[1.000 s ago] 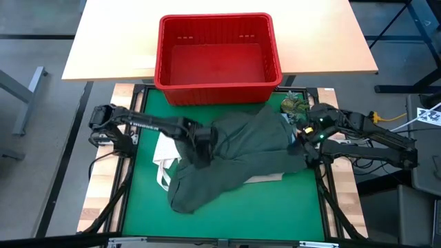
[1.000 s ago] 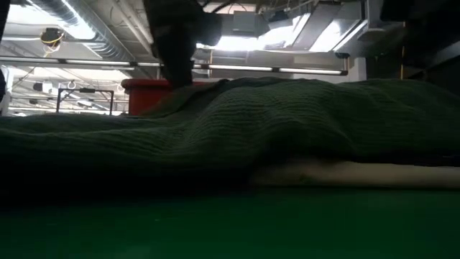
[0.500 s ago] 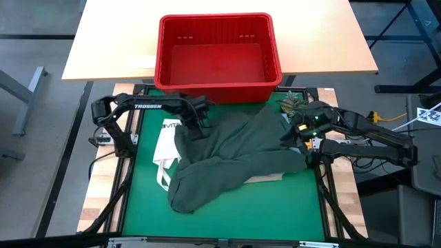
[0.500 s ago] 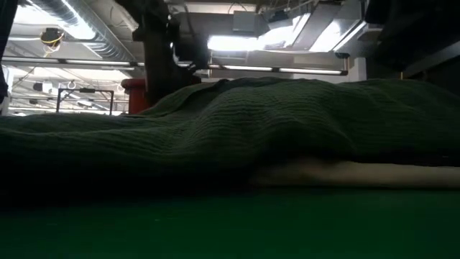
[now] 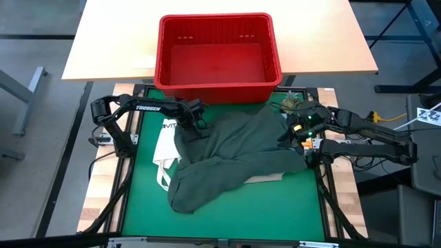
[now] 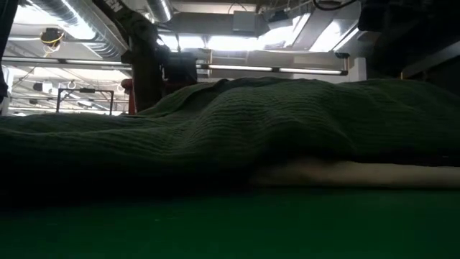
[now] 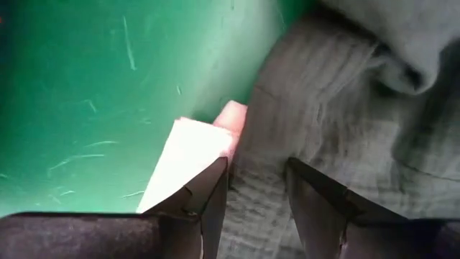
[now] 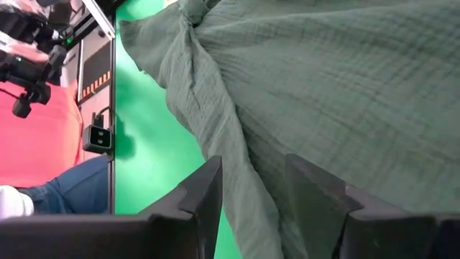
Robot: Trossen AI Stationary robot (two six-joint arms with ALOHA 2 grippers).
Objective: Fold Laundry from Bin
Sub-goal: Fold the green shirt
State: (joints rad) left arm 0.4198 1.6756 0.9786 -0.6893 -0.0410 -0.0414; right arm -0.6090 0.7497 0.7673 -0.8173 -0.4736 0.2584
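One olive garment [image 5: 234, 162] covers the middle of the green mat [image 5: 141, 200], lying crumpled with its long axis on a diagonal: a narrow end points toward the near left corner, and the broad end spreads toward the far right. From the low view its ribbed cloth [image 6: 273, 122] fills the width as a low mound, with a pale piece [image 6: 359, 173] showing under its near edge. A white bag [image 5: 165, 155] lies partly under the garment's left side, its straps looped on the mat.

Farther back, the left gripper [image 5: 191, 125] sits at the garment's far left edge. Its wrist view shows the fingers [image 7: 208, 198] parted by a narrow gap, gripping nothing; the cloth [image 7: 323, 129] lies beneath and ahead of them, with the bag's pale corner [image 7: 187, 155] beside one tip. The right gripper [image 5: 295, 132] hangs over the garment's far right edge. Its fingers [image 8: 205, 191] also stand narrowly apart and empty, with a fold of cloth [image 8: 237, 180] running down between them and the wider spread of it [image 8: 345, 79] beyond.

Beyond both, the red bin [image 5: 160, 69] stands on the wooden table [image 5: 110, 41], with nothing visible inside, well apart from the garment's bulk but just behind its far edge.
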